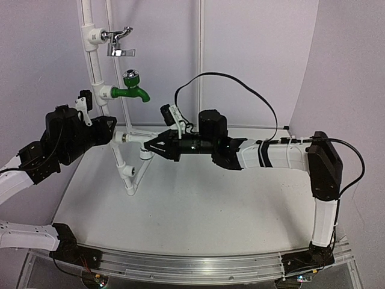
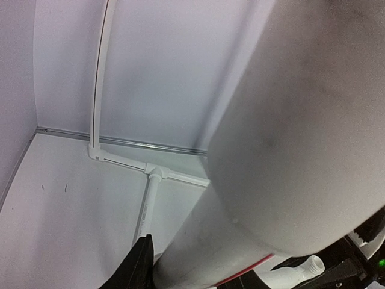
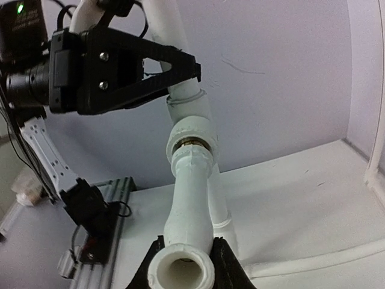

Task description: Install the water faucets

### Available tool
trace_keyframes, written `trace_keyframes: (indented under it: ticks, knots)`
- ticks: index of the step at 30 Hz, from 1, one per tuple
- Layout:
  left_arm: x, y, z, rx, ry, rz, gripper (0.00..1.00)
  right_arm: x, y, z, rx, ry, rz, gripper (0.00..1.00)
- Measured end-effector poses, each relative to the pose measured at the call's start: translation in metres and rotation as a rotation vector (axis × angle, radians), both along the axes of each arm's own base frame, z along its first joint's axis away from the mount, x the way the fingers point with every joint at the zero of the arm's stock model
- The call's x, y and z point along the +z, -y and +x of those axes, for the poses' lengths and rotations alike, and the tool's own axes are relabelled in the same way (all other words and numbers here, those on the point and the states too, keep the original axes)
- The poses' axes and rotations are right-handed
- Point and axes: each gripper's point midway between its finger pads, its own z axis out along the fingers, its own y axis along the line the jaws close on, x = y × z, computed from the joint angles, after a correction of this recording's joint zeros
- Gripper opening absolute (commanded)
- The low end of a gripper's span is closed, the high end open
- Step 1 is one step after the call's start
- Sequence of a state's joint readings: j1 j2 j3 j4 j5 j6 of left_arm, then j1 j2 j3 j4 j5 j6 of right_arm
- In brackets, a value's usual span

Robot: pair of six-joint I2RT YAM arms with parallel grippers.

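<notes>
R gripper (image 3: pixel 183 268) is pinching the water faucet (image 3: pixel 190 208) to thread it into the fitting (image 3: pixel 192 132); L gripper (image 1: pixel 112 129) is clamping the pipe (image 2: pixel 289 150), bracing vs. torque.

The white faucet (image 3: pixel 191 205) is a short, matte plastic body, wider at both ends and narrower at the waist. It is clamped between the fingers of the right gripper (image 3: pixel 185 268), which press on either side of its near end. That end shows a round open mouth facing back toward the wrist. From the fingertips the body runs straight ahead, roughly level. Its far end meets a white fitting (image 3: pixel 191 129) with a brass-coloured ring (image 3: pixel 192 143) on the white pipe (image 3: pixel 186 99). It seems seated in the fitting, though how far it is screwed in cannot be told.
</notes>
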State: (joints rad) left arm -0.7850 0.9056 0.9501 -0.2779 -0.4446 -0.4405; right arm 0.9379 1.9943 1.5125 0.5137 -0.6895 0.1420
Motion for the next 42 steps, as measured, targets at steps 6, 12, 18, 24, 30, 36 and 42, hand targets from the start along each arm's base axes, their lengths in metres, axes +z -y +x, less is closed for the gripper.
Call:
trace_keyframes:
  ticks: [6, 12, 18, 24, 30, 36, 42]
  knots:
    - [0.000, -0.003, 0.003, 0.018, 0.007, 0.012, 0.00, 0.002, -0.004, -0.001, 0.019, -0.544, 0.058, 0.00]
    - [0.001, -0.008, 0.005, 0.042, 0.014, 0.023, 0.00, 0.007, -0.009, -0.001, 0.063, -1.024, 0.127, 0.05]
    - [0.002, -0.013, 0.004, 0.061, 0.022, 0.016, 0.00, 0.010, -0.012, -0.001, 0.109, -1.307, 0.199, 0.39]
    - [0.003, -0.009, -0.003, 0.025, 0.031, 0.006, 0.00, 0.020, -0.008, 0.008, 0.082, -1.329, 0.321, 0.68]
    - [0.003, -0.008, -0.005, 0.017, 0.032, 0.004, 0.00, 0.001, 0.015, 0.014, -0.008, -1.276, 0.349, 0.95]
    - [0.003, -0.008, -0.005, 0.015, 0.033, 0.005, 0.00, -0.003, 0.061, 0.014, -0.128, -1.057, 0.302, 0.98]
    - [0.003, -0.007, -0.005, 0.009, 0.033, 0.005, 0.00, 0.018, 0.094, 0.009, -0.220, -0.376, 0.126, 0.98]
